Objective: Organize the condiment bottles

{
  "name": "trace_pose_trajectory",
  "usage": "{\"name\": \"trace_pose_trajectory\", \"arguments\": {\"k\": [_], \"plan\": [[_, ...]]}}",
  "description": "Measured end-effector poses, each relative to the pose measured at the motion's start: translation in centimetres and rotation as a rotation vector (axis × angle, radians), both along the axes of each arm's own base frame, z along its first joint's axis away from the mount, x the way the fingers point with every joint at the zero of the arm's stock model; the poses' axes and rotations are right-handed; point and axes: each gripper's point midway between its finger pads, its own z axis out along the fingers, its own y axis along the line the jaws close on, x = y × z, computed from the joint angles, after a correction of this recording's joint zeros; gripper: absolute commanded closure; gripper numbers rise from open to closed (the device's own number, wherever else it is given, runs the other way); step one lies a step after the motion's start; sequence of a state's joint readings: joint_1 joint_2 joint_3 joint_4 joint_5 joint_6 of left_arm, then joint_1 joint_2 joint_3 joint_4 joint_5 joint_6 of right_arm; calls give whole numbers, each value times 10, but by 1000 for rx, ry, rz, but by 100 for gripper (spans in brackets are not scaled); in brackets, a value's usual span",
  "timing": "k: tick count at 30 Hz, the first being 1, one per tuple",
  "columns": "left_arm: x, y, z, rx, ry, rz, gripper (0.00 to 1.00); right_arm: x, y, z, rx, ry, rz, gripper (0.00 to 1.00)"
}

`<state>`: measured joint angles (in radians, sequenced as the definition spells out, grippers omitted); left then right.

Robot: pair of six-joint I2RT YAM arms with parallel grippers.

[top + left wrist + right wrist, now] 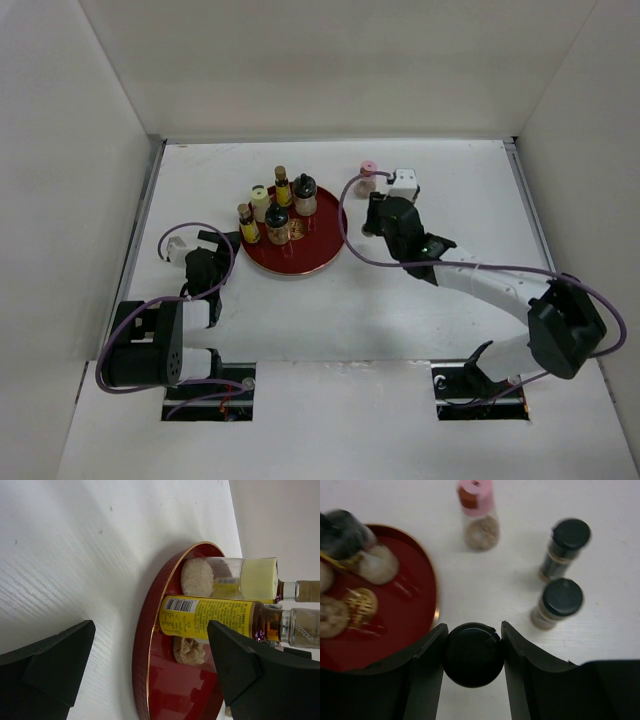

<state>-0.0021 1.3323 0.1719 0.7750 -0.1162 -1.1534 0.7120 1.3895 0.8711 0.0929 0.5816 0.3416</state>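
A round red tray [310, 258] holds several condiment bottles [277, 224], amber and cream, two of them black-capped. My right gripper [473, 632] is shut on a black-capped bottle [472, 654] just right of the tray [405, 615]; in the top view this gripper [372, 224] hides the bottle. A pink-capped bottle [479, 515] and two black-capped bottles [565, 542] [557, 604] stand on the table beyond it. The pink-capped bottle [367, 172] also shows in the top view. My left gripper [150, 665] is open and empty at the tray's left rim [142, 650], facing a yellow-labelled bottle [215, 617] and a cream bottle [250, 577].
White walls close in the table on the left, back and right. The right arm [480, 285] stretches across the table's right half. Purple cables [205, 232] loop beside each arm.
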Motion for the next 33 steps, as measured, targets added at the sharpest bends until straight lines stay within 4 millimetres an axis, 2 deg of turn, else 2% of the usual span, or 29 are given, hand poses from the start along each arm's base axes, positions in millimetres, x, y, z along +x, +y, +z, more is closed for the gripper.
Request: {"name": "trace_pose_trajectory", "arguments": {"k": [3, 5, 10, 14, 18, 23, 30, 33], "plan": [[0, 0, 0, 0, 0, 0, 0, 19, 33, 24, 52, -57, 49, 62], [0, 0, 0, 0, 1, 0, 0, 33, 53, 29, 69, -79, 73, 62], [0, 0, 0, 0, 0, 0, 0, 70, 92, 13, 44, -77, 131, 62], [0, 1, 0, 0, 0, 4, 0, 90, 111, -5, 18, -55, 162, 62], [0, 5, 0, 0, 0, 14, 0, 105, 121, -15, 18, -44, 184, 62], [0, 7, 0, 0, 0, 20, 0, 118, 122, -24, 11, -33, 183, 62], [0, 7, 0, -1, 0, 19, 0, 123, 122, -42, -22, 0, 184, 62], [0, 7, 0, -1, 0, 19, 0, 124, 123, -49, -33, 12, 187, 56]]}}
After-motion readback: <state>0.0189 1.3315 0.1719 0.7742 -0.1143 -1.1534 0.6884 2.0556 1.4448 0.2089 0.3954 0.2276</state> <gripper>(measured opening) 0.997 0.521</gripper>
